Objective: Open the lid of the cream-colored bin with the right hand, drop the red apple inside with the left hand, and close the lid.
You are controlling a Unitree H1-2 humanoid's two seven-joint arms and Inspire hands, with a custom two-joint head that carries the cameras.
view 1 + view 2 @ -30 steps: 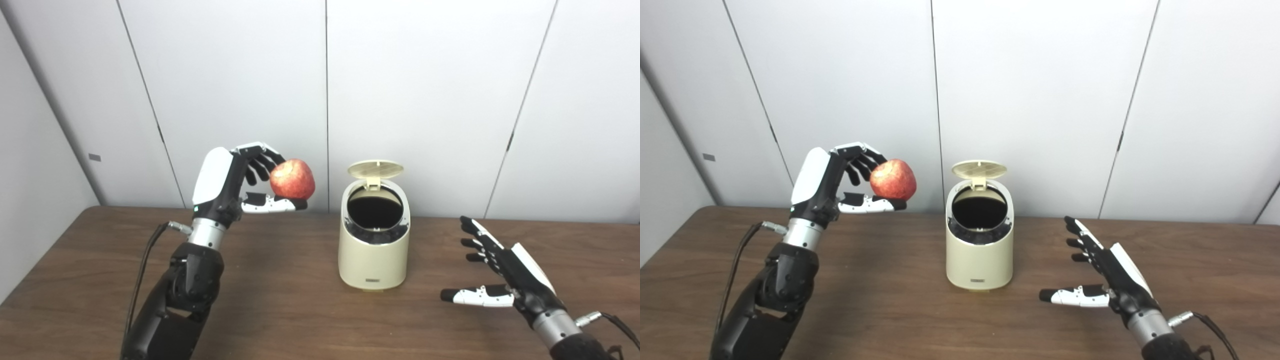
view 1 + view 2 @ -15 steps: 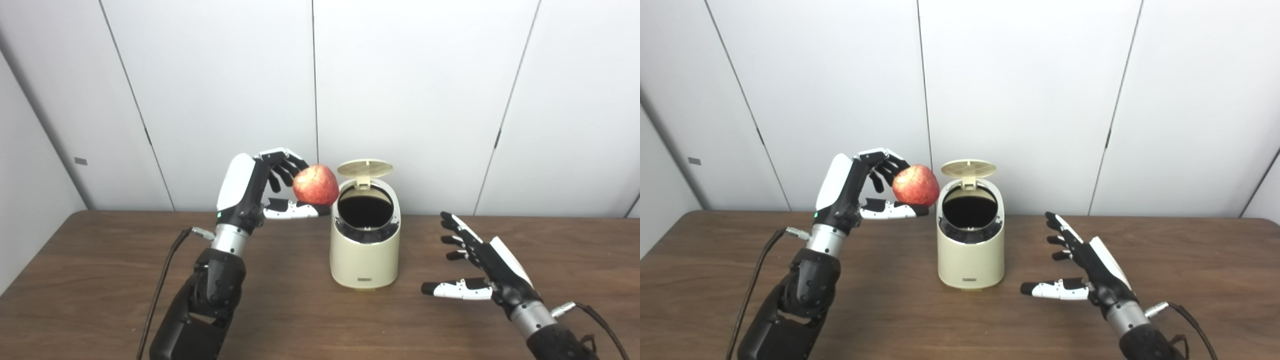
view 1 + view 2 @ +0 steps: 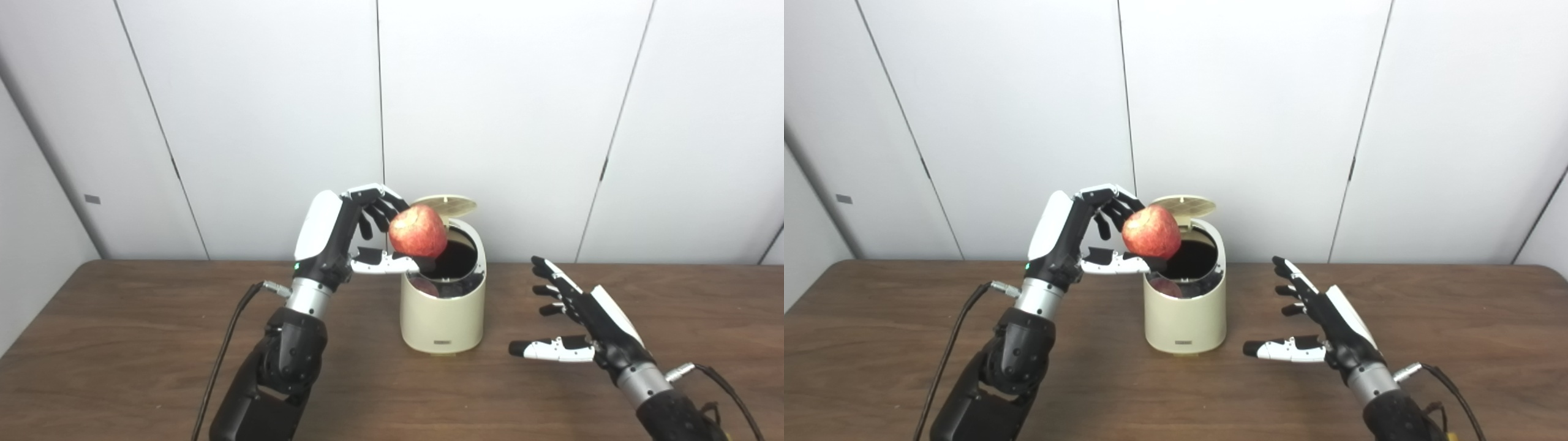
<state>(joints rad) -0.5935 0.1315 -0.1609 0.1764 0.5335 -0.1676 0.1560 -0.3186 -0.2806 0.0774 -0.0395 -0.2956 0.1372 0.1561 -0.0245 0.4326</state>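
The cream-colored bin (image 3: 442,318) stands in the middle of the table with its round lid (image 3: 447,204) tipped up at the back and its dark mouth showing. My left hand (image 3: 343,236) is shut on the red apple (image 3: 418,231), held above the left part of the bin's mouth, between curled fingers and thumb. A red reflection of the apple shows on the bin's inner rim. My right hand (image 3: 585,324) hovers open to the right of the bin, fingers spread toward it, touching nothing.
The brown wooden table (image 3: 122,367) reaches the white panelled wall (image 3: 520,110) behind the bin. Black cables trail from both wrists over the tabletop.
My left hand has carried the apple rightward from left of the bin to over its mouth. The camera has shifted, so the whole scene sits a little further left. The right hand stays open.
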